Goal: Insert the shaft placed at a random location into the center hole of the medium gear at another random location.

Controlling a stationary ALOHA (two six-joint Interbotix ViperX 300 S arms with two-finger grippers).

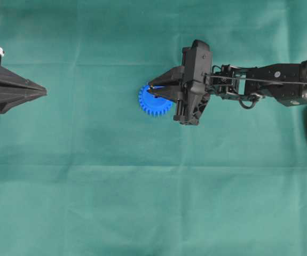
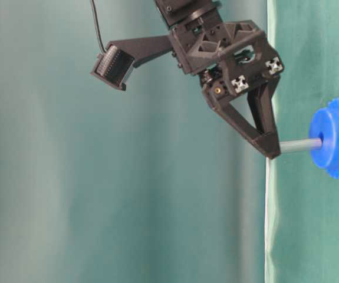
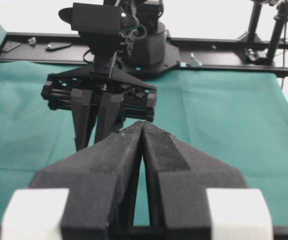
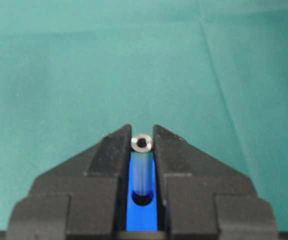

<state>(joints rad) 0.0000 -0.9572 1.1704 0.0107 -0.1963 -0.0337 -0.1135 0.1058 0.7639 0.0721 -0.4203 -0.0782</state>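
Now we see the right pincer (image 1: 152, 89) just right of centre in the upper half of the overhead view, its two black fingers (image 4: 108, 150) pinching the shaft (image 4: 142, 143) near its top end. From the right wrist view, the silvery pin shows its ring-shaped end face between the fingertips, a little below the middle of the frame, and its body runs down to the center hole (image 4: 142, 199), a dark round opening in the blue surface at the bottom of the frame. In the table-level view, which shows the scene turned on its side, the shaft (image 2: 300, 145) bridges the fingertip and the raised hub of the medium gear (image 2: 334, 137) at the right edge of the frame; its far end meets the hub at the hole, though we cannot tell how deep it sits. Overhead, the bright blue medium gear (image 1: 154, 103) lies flat on the green cloth (image 1: 89, 186) covering the desk, just above centre, partly hidden under the right pincer.

At the left edge of the overhead view we find the left pincer (image 1: 44, 93), well apart from the gear. In the left wrist view its fingers (image 3: 114, 155) are pressed together at the tips with nothing between them, in the lower middle of the frame.
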